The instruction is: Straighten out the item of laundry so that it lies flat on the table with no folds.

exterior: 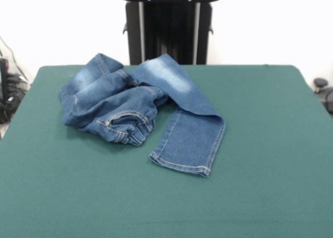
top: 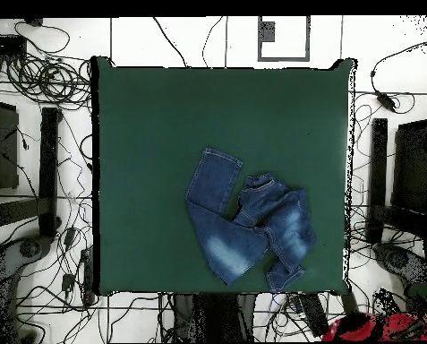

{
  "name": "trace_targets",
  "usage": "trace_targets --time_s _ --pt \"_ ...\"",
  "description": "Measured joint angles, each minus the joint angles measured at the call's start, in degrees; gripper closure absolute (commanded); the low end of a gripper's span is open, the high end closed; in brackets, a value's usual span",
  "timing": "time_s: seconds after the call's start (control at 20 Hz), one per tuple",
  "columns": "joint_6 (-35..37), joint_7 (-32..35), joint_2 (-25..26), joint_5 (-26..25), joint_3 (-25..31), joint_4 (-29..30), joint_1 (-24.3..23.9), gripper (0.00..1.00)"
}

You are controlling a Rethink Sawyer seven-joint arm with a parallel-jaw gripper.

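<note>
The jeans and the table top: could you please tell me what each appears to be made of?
The jeans look like blue denim: a woven, matte cloth with faded pale patches, orange-tan stitching at the pocket and a stitched hem on the leg. The table has a flat, dark green top with a matte, felt-like look and no shine; whether it is felt or another cloth covering cannot be told.

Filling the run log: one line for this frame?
jeans: crumpled, one leg extended | table: jeans near robot side | gripper: not in view | task: not done

Tangled cables (top: 46, 72) litter the white floor (top: 387, 36).
</note>
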Motion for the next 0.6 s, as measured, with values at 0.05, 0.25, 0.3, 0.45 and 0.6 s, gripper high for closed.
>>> trace_targets --time_s 0.05,0.25,0.3,0.45,0.6 --pt "-0.7 0.0 0.1 0.0 -0.2 0.4 0.0 0.0" --pt "-2.8 0.0 0.3 0.0 -0.5 1.5 0.0 0.0" --pt "-4.2 0.0 0.4 0.0 -0.6 2.2 0.0 0.0" --pt "-6.3 0.0 0.4 0.0 -0.7 3.2 0.0 0.0" --pt "-8.4 0.0 0.5 0.0 -0.7 4.2 0.1 0.0"
